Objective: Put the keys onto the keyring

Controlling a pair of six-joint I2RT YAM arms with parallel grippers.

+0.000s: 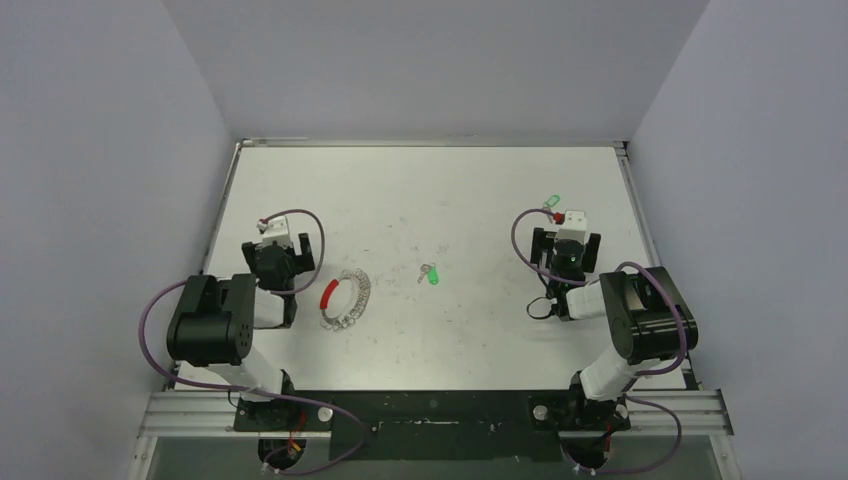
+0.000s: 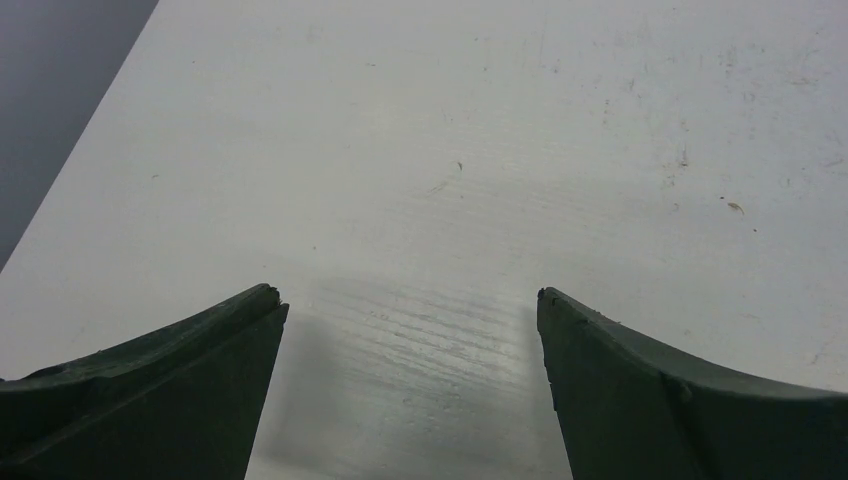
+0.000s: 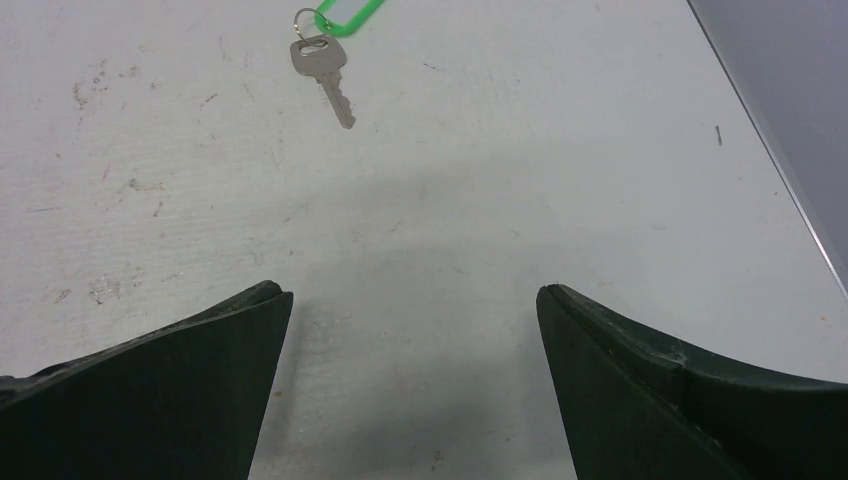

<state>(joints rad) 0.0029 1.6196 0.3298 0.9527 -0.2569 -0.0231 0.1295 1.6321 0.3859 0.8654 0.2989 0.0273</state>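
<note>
The keyring [image 1: 346, 299], a loop of small metal rings with a red segment, lies on the white table [image 1: 450, 190] just right of my left arm. One set of keys [image 1: 429, 273] with a green tag lies at mid-table. A second silver key [image 3: 323, 68] on a green tag [image 3: 350, 14] lies just ahead and left of my right gripper [image 3: 413, 290], which is open and empty. In the top view this key [image 1: 549, 203] sits beyond that right gripper [image 1: 566, 228]. My left gripper [image 2: 410, 295] is open over bare table, and in the top view the left gripper [image 1: 272, 232] is left of the keyring.
Grey walls enclose the table on three sides. The table's right edge [image 3: 770, 160] runs close to my right gripper, and its left edge [image 2: 80, 130] is near my left gripper. Purple cables [image 1: 310, 240] loop off both wrists.
</note>
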